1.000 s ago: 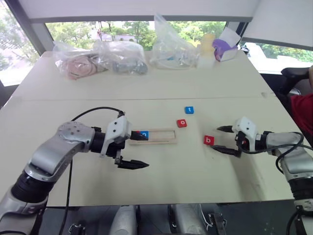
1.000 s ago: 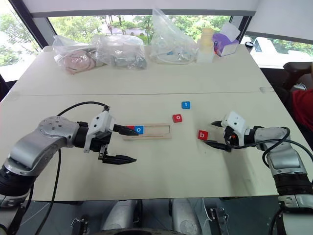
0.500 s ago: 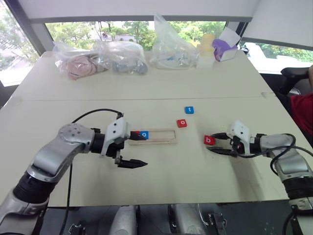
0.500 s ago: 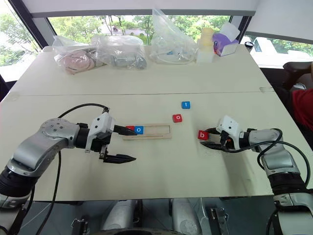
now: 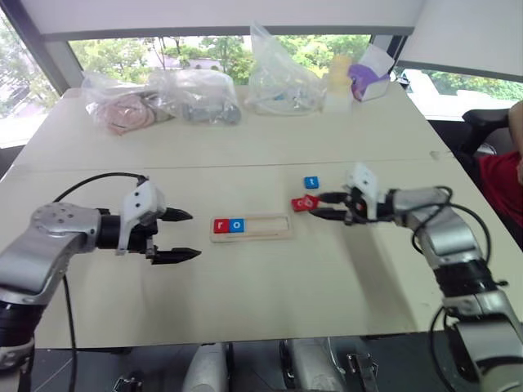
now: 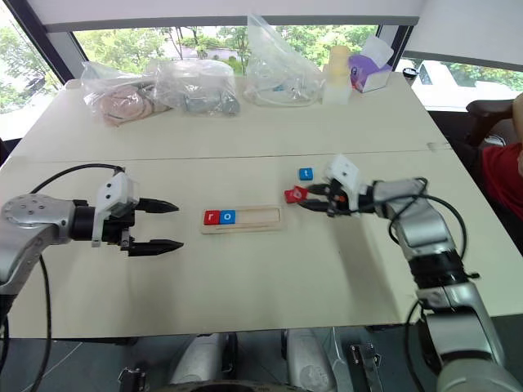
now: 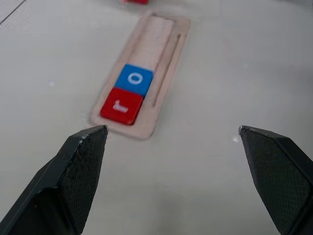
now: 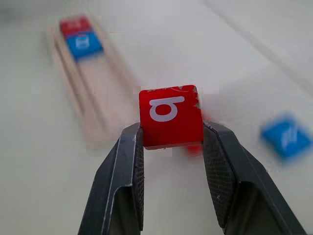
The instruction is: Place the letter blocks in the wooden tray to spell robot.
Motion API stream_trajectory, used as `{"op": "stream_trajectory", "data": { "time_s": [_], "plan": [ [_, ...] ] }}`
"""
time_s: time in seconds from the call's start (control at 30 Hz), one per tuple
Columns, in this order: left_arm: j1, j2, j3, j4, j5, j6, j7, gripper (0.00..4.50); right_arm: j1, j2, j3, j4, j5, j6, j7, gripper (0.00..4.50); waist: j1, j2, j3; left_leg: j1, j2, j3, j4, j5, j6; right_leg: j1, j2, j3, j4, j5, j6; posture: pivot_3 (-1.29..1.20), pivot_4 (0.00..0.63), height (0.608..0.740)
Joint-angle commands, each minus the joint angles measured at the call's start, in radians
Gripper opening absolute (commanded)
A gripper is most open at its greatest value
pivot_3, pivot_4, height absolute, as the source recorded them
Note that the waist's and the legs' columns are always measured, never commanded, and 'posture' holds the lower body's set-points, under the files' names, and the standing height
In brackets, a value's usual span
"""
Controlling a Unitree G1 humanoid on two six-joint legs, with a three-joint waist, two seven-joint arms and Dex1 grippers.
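Light wood frames the long narrow tray (image 5: 252, 226), which lies flat near the middle of the pale table (image 5: 245, 155). Two tiles sit side by side at its left end: a red r tile (image 5: 221, 225) and, touching it on the right, a blue o tile (image 5: 236, 224). The remainder of the recess is bare wood.

Just beyond the tray's right end, the right gripper (image 8: 171, 147) is clenched on a red b tile (image 8: 170, 122), one black finger pressed against each side of it, and the tile is held clear of the table. In the head views this gripper (image 5: 317, 205) points toward the tray, with its tips over a red tile (image 5: 304, 202) at the spot beside the tray's end; whether that red patch is the held tile or another one lying beneath it is hard to tell. A blue t tile (image 5: 311, 182) rests on the table just behind it.

The left gripper (image 5: 186, 235) hangs to the left of the tray, apart from it, with its jaws spread wide and nothing between them.

Clear plastic bags (image 5: 163, 96) and a purple box (image 5: 365, 79) stand along the far edge of the table.
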Motion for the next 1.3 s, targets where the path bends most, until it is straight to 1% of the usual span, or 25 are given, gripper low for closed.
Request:
{"op": "stream_trajectory", "data": {
  "time_s": [0.03, 0.13, 0.3, 0.53, 0.9, 1.3],
  "plan": [
    [0.014, 0.011, 0.045, -0.033, -0.017, 0.007, 0.014, 4.5, -0.078, 0.047, 0.082, 0.009, -0.041, 0.034, -0.005, 1.12, 0.01, 0.0, 0.0, 0.0, 0.0, 0.0, 0.0, 0.0, 0.0, 0.0, 0.0, 0.0, 0.0, 0.0, 0.0, 0.0, 0.15, 0.735],
    [0.034, 0.006, 0.062, -0.04, -0.012, 0.011, 0.046, 4.5, -0.131, 0.09, 0.135, 0.062, -0.072, 0.017, -0.005, 1.12, 0.018, 0.0, 0.0, -0.003, -0.002, -0.001, 0.0, 0.0, 0.0, -0.002, -0.002, -0.001, -0.002, 0.0, 0.0, 0.0, 0.15, 0.735],
    [0.101, -0.005, 0.095, -0.096, -0.034, 0.033, 0.089, 4.5, -0.178, 0.155, 0.2, 0.124, -0.107, -0.046, 0.014, 1.12, 0.012, 0.0, 0.0, -0.003, -0.002, 0.0, 0.0, 0.0, 0.0, -0.002, -0.003, -0.001, -0.002, 0.0, 0.001, 0.0, 0.15, 0.735],
    [0.142, -0.002, 0.118, -0.141, -0.051, 0.055, 0.121, 4.5, -0.196, 0.178, 0.25, 0.129, -0.136, -0.038, 0.05, 1.12, 0.008, 0.0, 0.0, -0.003, -0.001, 0.0, 0.0, 0.0, 0.0, -0.002, -0.003, -0.001, 0.0, 0.0, 0.0, 0.0, 0.15, 0.735],
    [0.143, -0.014, 0.106, -0.14, -0.048, 0.053, 0.14, 4.5, -0.19, 0.196, 0.267, 0.133, -0.149, -0.026, 0.072, 1.12, 0.007, 0.0, 0.0, -0.003, -0.001, -0.001, 0.0, 0.0, 0.0, -0.002, -0.003, -0.001, 0.0, 0.0, 0.0, 0.0, 0.15, 0.735],
    [0.141, -0.035, 0.095, -0.141, -0.045, 0.054, 0.168, 4.5, -0.195, 0.221, 0.268, 0.183, -0.17, -0.051, 0.061, 1.12, 0.007, 0.0, 0.0, -0.003, -0.001, -0.001, 0.0, 0.0, 0.0, -0.002, -0.003, -0.001, 0.0, 0.0, 0.0, 0.0, 0.15, 0.735]
  ]
}}
